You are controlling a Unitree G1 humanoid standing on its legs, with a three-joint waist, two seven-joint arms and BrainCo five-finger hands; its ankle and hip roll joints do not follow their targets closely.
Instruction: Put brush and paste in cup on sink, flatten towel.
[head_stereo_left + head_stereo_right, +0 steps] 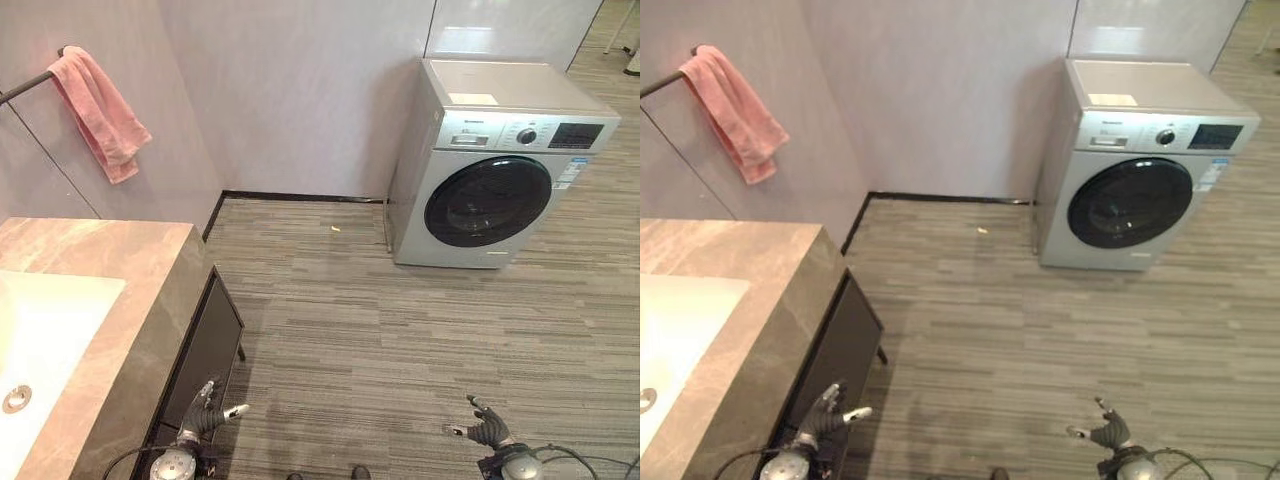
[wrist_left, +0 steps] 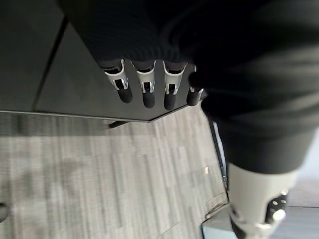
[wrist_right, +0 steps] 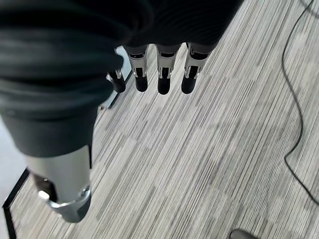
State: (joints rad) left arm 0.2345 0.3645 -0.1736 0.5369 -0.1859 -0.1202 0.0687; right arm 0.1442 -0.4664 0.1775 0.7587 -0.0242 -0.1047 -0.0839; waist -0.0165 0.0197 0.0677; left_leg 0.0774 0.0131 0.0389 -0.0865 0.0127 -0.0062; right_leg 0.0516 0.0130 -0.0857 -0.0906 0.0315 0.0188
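A pink towel (image 1: 100, 112) hangs bunched over a dark wall rail (image 1: 25, 87) at the upper left. Below it a marble counter (image 1: 110, 270) holds a white sink (image 1: 50, 320) with a round drain (image 1: 16, 398). My left hand (image 1: 205, 412) hangs low beside the dark cabinet front (image 1: 205, 350), fingers relaxed and holding nothing. My right hand (image 1: 485, 425) hangs low over the floor at the lower right, fingers spread and holding nothing. In the left wrist view my fingers (image 2: 144, 92) point loosely at the cabinet; in the right wrist view my fingers (image 3: 162, 74) hang above the floor.
A silver washing machine (image 1: 500, 165) with a dark round door stands against the back wall at the right. Striped grey-brown flooring (image 1: 400, 340) spreads between it and the counter. A small yellow scrap (image 1: 335, 229) lies on the floor near the wall.
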